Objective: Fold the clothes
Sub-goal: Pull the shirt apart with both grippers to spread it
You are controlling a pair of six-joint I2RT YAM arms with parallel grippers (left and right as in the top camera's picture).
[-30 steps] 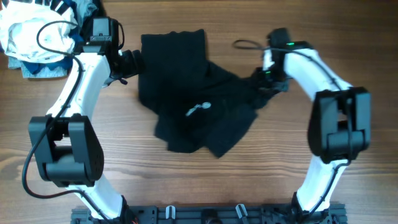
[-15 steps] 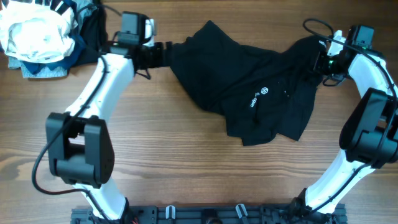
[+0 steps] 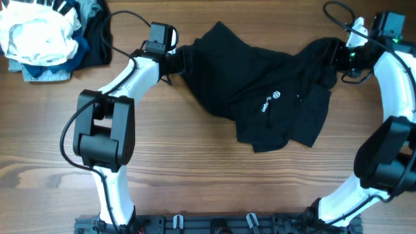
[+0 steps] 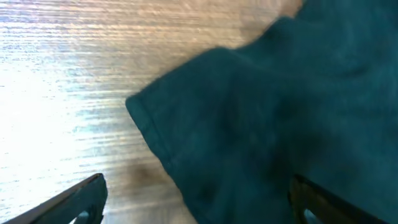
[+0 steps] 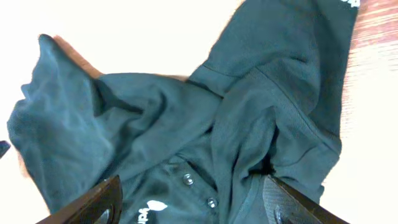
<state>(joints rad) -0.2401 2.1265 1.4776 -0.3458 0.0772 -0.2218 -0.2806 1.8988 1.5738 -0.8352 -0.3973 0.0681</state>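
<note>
The large black soft-fabric polo shirt (image 3: 260, 97) lies crumpled on the pale wood-grain table (image 3: 195, 175). It runs from about 12 o'clock to 2 o'clock in the overhead view, and its small white logo and lettering (image 3: 272, 99) face up. It is bunched and not yet flat, so I judge folding has hardly begun.

The left gripper (image 3: 177, 60) sits at the shirt's 10 o'clock edge. Its 2 fingers are spread wide and a hemmed corner lies between them, unpinched. The right gripper (image 3: 337, 57) hangs over the heaped fabric at the shirt's 2 o'clock end. Its fingers are also spread, with nothing clamped.

Risks from here:
- The right side is piled in several layers near the 2 small buttons (image 5: 198, 190), so a pinch there could catch more than 1 layer and drag a lump.
- The left corner is thin and lies flat on the wood, so a shallow pinch could slip off it.
- Uneven pulls from the 2 arms would twist the shirt rather than spread it.

A heap of white and blue clothes (image 3: 39, 36) sits at 10 o'clock, well apart from the shirt. A black rail (image 3: 214, 224) runs along 6 o'clock. Strong glare washes the wood in both wrist views. No room shows beyond the table.
</note>
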